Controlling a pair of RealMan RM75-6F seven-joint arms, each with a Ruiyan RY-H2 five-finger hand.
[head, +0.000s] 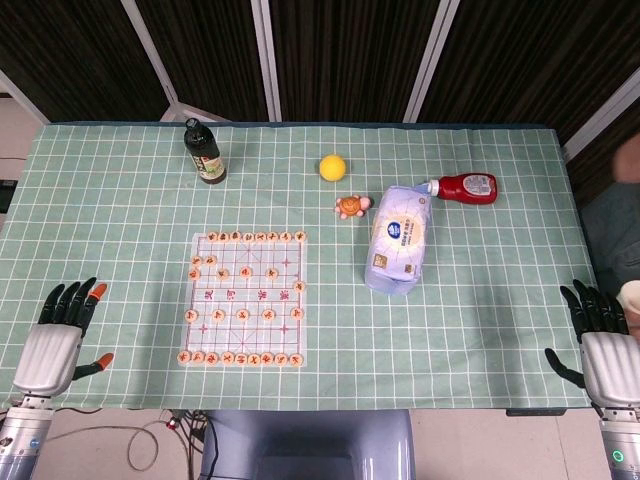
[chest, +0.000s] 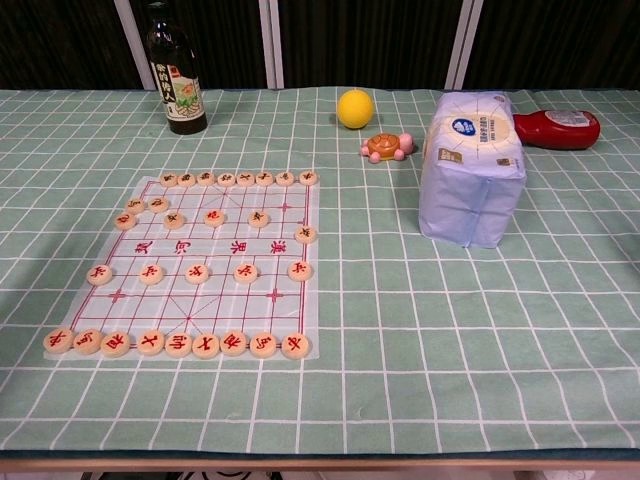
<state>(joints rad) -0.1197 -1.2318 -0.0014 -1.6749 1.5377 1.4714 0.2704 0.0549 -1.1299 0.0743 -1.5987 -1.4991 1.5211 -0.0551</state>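
My left hand (head: 62, 335) hovers at the table's near left corner, fingers spread, holding nothing. At the near right corner my right hand (head: 598, 342) hovers the same way, fingers apart and empty. Neither hand shows in the chest view. Between them lies a Chinese chess board (head: 247, 297) (chest: 205, 262) with several round wooden pieces (chest: 150, 343) on it. A blue pack of tissues (head: 400, 239) (chest: 472, 165) lies right of the board. Both hands are well apart from every object.
A dark glass bottle (head: 205, 152) (chest: 176, 75) stands at the far left. A yellow ball (head: 332, 167) (chest: 354, 108), a small turtle toy (head: 350, 206) (chest: 386, 146) and a lying red sauce bottle (head: 466, 187) (chest: 556, 128) sit toward the back. A green checked cloth (head: 120, 230) covers the table.
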